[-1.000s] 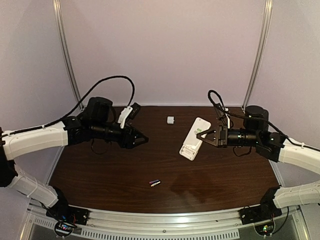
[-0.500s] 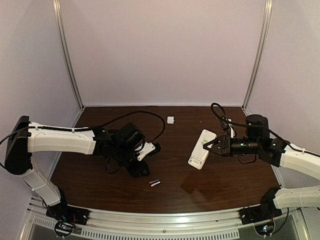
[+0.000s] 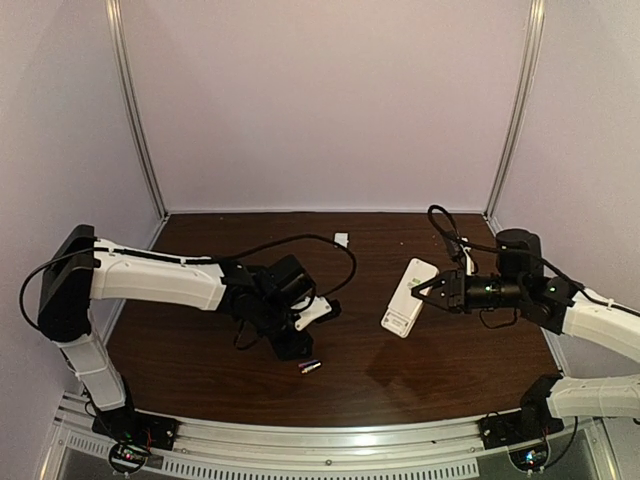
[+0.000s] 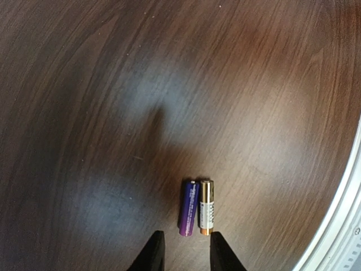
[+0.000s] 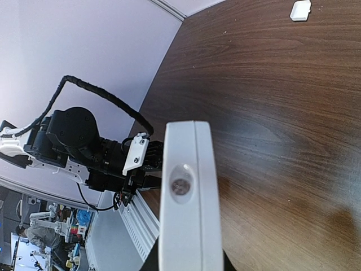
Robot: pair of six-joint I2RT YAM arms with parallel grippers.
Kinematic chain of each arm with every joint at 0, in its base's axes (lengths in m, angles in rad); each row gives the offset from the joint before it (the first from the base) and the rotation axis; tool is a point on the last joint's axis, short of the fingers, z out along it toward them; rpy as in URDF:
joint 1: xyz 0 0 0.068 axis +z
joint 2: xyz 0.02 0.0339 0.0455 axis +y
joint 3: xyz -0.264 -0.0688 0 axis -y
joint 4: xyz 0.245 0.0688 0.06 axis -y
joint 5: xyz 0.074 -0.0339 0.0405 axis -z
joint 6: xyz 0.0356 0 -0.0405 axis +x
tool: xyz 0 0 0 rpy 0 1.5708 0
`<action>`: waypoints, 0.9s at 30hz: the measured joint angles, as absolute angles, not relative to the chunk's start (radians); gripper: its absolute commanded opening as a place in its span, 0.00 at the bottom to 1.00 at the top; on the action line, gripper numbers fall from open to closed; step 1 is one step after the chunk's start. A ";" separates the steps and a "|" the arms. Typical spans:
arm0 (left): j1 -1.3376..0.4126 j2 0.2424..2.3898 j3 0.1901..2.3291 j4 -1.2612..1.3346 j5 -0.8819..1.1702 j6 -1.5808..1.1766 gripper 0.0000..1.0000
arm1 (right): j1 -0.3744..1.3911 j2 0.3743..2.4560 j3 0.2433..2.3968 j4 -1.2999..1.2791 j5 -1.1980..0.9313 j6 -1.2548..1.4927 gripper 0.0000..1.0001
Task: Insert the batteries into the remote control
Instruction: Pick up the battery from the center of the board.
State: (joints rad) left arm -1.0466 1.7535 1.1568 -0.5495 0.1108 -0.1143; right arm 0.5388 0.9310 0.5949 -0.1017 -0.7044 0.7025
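Observation:
Two batteries lie side by side on the dark wood table, one purple, one gold and white. In the top view the batteries lie near the front middle. My left gripper is open and hovers just above and beside them, a finger on either side of their near ends; in the top view it points down at them. My right gripper is shut on the white remote control and holds it tilted above the table. The right wrist view shows the remote's end face with its round IR window.
A small flat white squarish plastic piece lies at the back middle of the table; it also shows in the right wrist view. The metal front rail runs in front of the batteries.
My left arm moved down to the batteries near the front. My right gripper kept hold of the remote, lowered it and shifted it a little right.

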 measured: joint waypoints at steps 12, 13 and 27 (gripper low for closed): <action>-1.047 1.821 1.186 -0.551 0.112 -0.089 0.20 | 0.497 0.926 0.595 -0.124 -0.732 0.690 0.00; -1.047 1.823 1.189 -0.551 0.112 -0.087 0.20 | 0.496 0.926 0.595 -0.123 -0.734 0.689 0.00; -1.047 1.872 1.207 -0.555 0.130 -0.075 0.17 | 0.463 0.926 0.582 -0.122 -0.762 0.682 0.00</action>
